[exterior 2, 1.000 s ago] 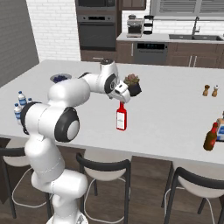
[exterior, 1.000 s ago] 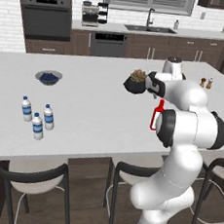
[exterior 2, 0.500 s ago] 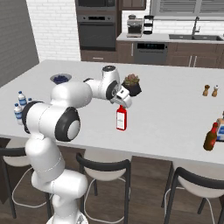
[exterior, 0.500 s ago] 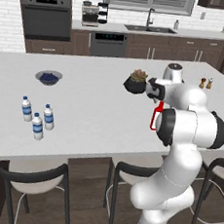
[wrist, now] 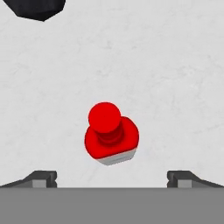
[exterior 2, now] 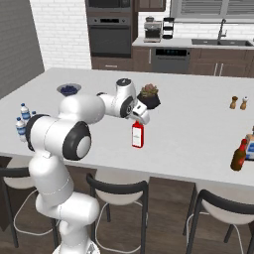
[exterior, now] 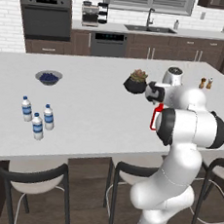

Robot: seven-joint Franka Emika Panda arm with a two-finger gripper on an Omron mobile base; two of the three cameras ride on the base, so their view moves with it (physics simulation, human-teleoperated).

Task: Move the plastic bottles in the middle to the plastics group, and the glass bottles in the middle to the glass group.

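A red bottle (exterior 2: 138, 135) with a white label and red cap stands upright mid-counter. In the hand view I look straight down on the red bottle's cap (wrist: 105, 117). My gripper (wrist: 112, 178) hangs above it, open, with one fingertip out to each side and nothing between them. From the right, the gripper (exterior 2: 143, 118) sits just over the cap. My arm hides most of the red bottle (exterior: 156, 117) in the left base view. A dark brown bottle (exterior 2: 239, 156) stands at the counter's right front. The plastics group (exterior: 36, 119) stands at the left. The glass group (exterior 2: 238, 102), with the dark brown bottle, is at the right front.
A dark potted plant (exterior 2: 149, 96) stands just behind the red bottle, close to my hand. A bowl of blue fruit (exterior: 48, 77) lies at the back left. Something blue and white (exterior 2: 250, 148) peeks out behind the brown bottle. Stools line the counter's near edge.
My hand has moved away from the potted plant and down toward the red bottle's cap. The jaws stayed open and the bottles have not moved.
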